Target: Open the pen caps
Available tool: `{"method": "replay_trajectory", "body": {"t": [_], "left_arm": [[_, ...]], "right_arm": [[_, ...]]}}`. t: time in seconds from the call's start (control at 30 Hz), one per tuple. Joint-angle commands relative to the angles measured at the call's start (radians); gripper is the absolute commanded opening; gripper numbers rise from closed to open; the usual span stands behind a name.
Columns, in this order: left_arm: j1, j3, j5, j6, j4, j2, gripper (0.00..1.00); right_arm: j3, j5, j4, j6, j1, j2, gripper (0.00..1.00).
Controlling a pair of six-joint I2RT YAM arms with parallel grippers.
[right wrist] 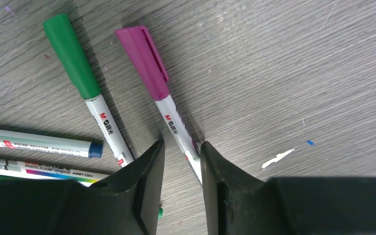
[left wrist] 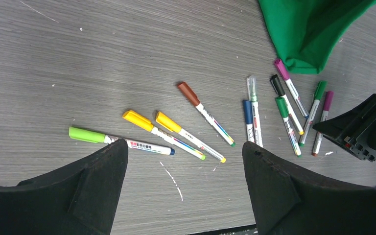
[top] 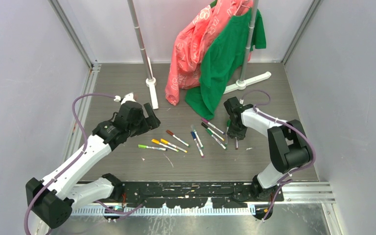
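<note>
Several pens (top: 176,138) with white barrels lie in a loose row mid-table, caps on. In the right wrist view a magenta cap (right wrist: 144,61) and a green cap (right wrist: 71,54) sit on their pens. My right gripper (right wrist: 181,143) is down at the table, straddling the magenta pen's barrel (right wrist: 176,125). The barrel lies against one finger, with a gap to the other. My left gripper (left wrist: 184,143) hovers wide open above the left pens, nothing in it. Below it lie pens with a lime cap (left wrist: 85,134), a yellow cap (left wrist: 136,119) and a brown cap (left wrist: 188,93).
A garment rack with two grey poles (top: 139,34) and white feet (top: 254,78) stands at the back. A green shirt (top: 223,63) and a pink garment (top: 191,49) hang from it, and the shirt's hem reaches the table just behind the pens.
</note>
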Motion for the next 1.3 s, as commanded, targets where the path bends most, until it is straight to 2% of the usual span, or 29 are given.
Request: {"method": "replay_trajectory", "body": {"t": [0.0,0.23,0.3,0.4,0.47,0.9,1.27], "left_arm": [[-0.003,0.046,0.009,0.01,-0.014,-0.052,0.86],[-0.004,0.056,0.025,0.014,-0.031,-0.059,0.86],[-0.003,0.052,0.029,0.013,-0.026,-0.057,0.86],[-0.004,0.047,0.037,0.01,-0.017,-0.05,0.86],[-0.004,0.047,0.042,0.01,-0.018,-0.045,0.86],[-0.004,0.059,0.133,0.024,0.076,0.006,0.88],[0.003,0.048,0.346,-0.011,0.283,0.089,0.91]], "right_arm": [[-0.098,-0.068,-0.036,0.056,0.003,0.041,0.36],[-0.14,-0.072,-0.024,0.086,0.006,0.0,0.25],[-0.15,-0.073,-0.022,0.088,0.009,-0.013,0.19],[-0.158,-0.08,-0.021,0.091,0.014,-0.029,0.06],[-0.157,-0.075,-0.029,0.095,0.021,-0.047,0.02],[-0.043,-0.007,-0.195,0.03,0.113,-0.259,0.01],[0.029,-0.155,-0.238,-0.042,0.251,-0.444,0.01]]}}
